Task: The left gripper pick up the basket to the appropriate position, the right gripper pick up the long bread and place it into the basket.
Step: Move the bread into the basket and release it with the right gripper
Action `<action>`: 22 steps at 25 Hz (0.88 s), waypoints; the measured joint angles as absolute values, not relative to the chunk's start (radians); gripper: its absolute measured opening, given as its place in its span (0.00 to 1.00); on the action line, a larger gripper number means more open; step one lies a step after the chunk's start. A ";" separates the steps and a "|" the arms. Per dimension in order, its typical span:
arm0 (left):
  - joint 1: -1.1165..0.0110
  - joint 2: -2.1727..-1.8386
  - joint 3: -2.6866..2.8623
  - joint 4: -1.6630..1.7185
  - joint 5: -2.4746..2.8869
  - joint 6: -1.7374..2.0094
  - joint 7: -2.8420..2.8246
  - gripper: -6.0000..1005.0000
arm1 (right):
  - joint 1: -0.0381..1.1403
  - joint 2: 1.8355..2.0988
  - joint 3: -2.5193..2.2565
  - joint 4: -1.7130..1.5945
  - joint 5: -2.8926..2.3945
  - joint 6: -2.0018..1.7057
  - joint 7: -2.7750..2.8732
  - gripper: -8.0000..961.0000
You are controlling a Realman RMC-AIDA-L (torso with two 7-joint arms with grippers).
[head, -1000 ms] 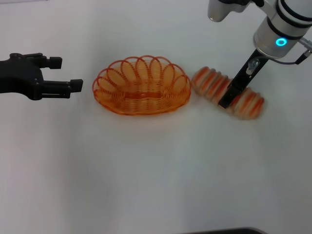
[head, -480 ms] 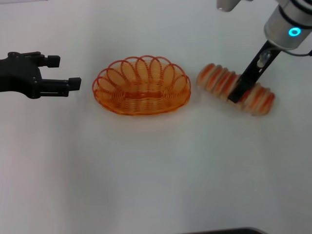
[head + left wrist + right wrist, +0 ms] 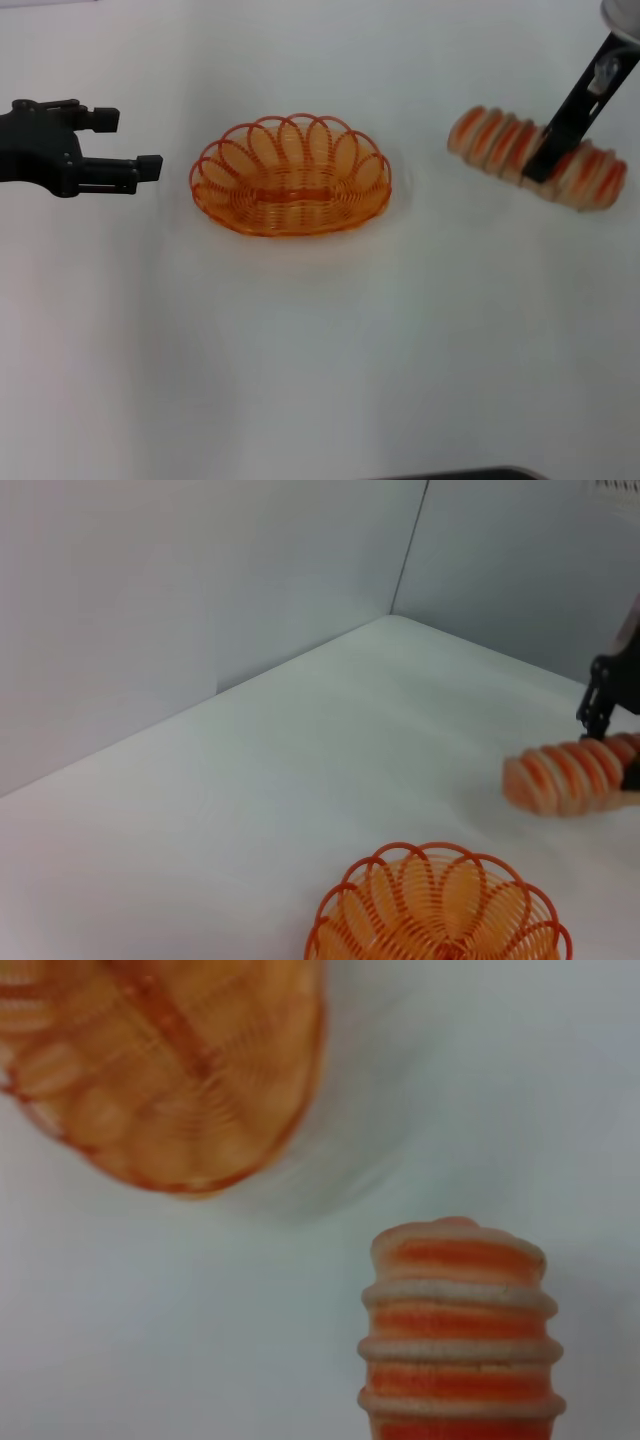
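You see the basket [image 3: 291, 177] mid-worktop [image 3: 320, 350], the left gripper [image 3: 125, 150] to its left, the long bread [image 3: 535, 157] well right

Probably lab: bare white tabletop [image 3: 300, 360]

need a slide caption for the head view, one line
Right end effector grips the long bread right of the empty basket; left end effector open beside it.

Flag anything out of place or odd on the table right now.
Nothing is spilled or damaged. The long bread is in the right tool, off to the right of the empty basket, which sits upright. The left tool is open, short of it.
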State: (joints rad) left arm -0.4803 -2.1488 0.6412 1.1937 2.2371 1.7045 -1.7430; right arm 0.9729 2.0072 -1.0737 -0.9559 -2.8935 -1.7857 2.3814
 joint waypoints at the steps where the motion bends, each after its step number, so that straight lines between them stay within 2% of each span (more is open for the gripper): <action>1: -0.480 -2.149 0.642 1.194 2.237 1.704 -1.742 0.88 | 0.979 2.002 -1.073 -0.956 -2.901 -1.774 2.379 0.63; 5: -0.480 -2.151 0.642 1.194 2.238 1.705 -1.741 0.88 | 1.016 2.000 -1.076 -0.957 -2.919 -1.746 2.345 0.61; 14: -0.480 -2.154 0.643 1.193 2.235 1.708 -1.741 0.88 | 1.106 2.060 -1.111 -0.957 -2.930 -1.696 2.209 0.53; 22: -0.483 -2.152 0.643 1.192 2.234 1.707 -1.746 0.88 | 1.166 2.088 -1.117 -0.956 -2.926 -1.649 2.090 0.44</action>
